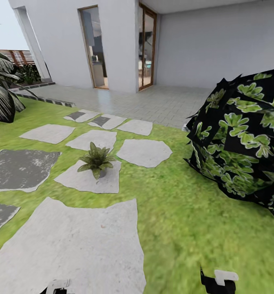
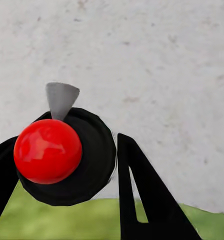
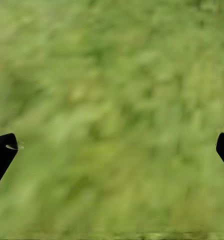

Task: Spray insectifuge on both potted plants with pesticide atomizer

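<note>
Left wrist view: the left gripper is pinched on the pesticide atomizer. The bottle is seen end-on, its black round top sitting between the two black fingers, lower left of frame. A glossy red ball sits on the cap, and a grey cone nozzle sticks out just above it. Behind the gripper is a pale stone slab; a strip of lawn runs along the bottom edge.

Right wrist view: the right gripper is spread wide with nothing between the fingers. Only the two black fingertips show, at the left and right edges. Blurred green grass lies behind them.

Head view: one potted plant, a light-green rosette in a small grey pot, stands on a stepping stone left of centre. It is well apart from both arms, whose ends show at the bottom edge: left arm over the big stone slab, right arm over the grass. A large dark bush with green leaf patches fills the right side. A dark striped-leaf plant is at the left edge. The white house wall with a glass door is across the top.
</note>
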Available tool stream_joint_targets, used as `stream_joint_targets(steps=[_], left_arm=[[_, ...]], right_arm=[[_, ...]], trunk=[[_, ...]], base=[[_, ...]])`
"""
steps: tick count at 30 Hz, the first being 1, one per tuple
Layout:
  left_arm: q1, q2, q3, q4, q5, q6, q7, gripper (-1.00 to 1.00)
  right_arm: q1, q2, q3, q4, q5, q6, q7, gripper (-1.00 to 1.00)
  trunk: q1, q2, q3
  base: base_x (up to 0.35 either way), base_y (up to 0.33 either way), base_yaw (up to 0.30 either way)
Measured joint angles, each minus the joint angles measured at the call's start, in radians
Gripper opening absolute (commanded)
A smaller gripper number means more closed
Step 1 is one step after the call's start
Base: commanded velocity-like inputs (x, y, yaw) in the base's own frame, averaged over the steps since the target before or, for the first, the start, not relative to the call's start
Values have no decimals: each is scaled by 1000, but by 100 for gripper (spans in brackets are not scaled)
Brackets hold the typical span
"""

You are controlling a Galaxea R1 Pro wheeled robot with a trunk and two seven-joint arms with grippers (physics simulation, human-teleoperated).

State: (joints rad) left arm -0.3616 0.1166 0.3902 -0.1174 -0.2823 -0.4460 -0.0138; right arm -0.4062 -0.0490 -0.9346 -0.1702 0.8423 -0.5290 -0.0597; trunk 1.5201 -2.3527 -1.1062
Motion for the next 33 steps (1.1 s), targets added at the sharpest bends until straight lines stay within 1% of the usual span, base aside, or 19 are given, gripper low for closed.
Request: stream_joint_targets(steps=[11, 15, 26, 33], left_arm=[[0, 2, 0, 0, 0, 0, 0, -100], [0, 2, 0, 0, 0, 1, 0, -100], [0, -9, -3, 0, 1, 3, 0, -100], [0, -7, -1, 0, 1, 1, 0, -100]], right_arm=[[0, 0, -1, 0, 0, 0, 0, 100], [0, 0, 0, 0, 0, 0, 0, 100], [0, 0, -1, 0, 0, 0, 0, 100], [0, 0, 0, 0, 0, 0, 0, 100]], trunk=[[0, 0, 0], [0, 0, 0], [0, 0, 0], [0, 0, 0]], base=[[-175, 277, -300], [-55, 286, -300], [-1, 14, -300], [0, 0, -300]])
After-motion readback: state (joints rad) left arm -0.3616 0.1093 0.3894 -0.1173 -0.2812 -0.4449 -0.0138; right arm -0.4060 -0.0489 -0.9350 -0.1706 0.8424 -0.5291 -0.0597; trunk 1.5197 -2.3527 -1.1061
